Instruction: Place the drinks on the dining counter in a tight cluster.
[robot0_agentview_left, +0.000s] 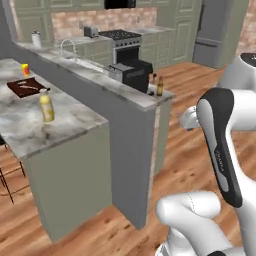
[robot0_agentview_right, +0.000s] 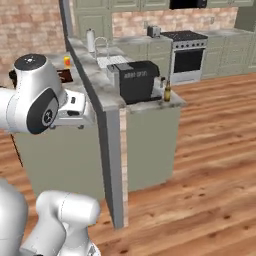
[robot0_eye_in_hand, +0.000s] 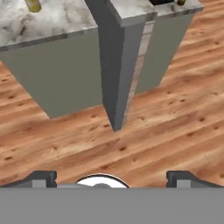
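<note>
Two fingertips (robot0_eye_in_hand: 43, 177) of gripper (robot0_eye_in_hand: 111, 179) spread wide in hand view, nothing held between them. Pointed down at wood floor (robot0_eye_in_hand: 166, 127), short of the counter's end.

Beyond that, dining counter (robot0_agentview_left: 75, 122): marble slab on grey-green base, raised ledge (robot0_agentview_left: 100, 76) along its back edge, ending in a grey wall.

One tall yellow bottle (robot0_agentview_left: 46, 105) upright on the slab, near its front part, well clear of the ledge. Base of it also seen at top left of hand view (robot0_eye_in_hand: 33, 5).

Further back on same slab: dark board (robot0_agentview_left: 24, 86), then small orange-yellow item (robot0_agentview_left: 25, 69) behind it. Both apart from the yellow bottle.

Slim brown bottle (robot0_agentview_left: 160, 86) not on the slab: upright on the lower counter on the other side of the ledge, at its end corner, just beside black appliance (robot0_agentview_left: 132, 73). Same pair in right base view: bottle (robot0_agentview_right: 167, 91), appliance (robot0_agentview_right: 135, 79). Well apart from the yellow bottle, ledge between them.

Far side: faucet (robot0_agentview_left: 67, 48), stove (robot0_agentview_left: 120, 39), toaster (robot0_agentview_left: 91, 31), fridge (robot0_agentview_left: 212, 32).
</note>
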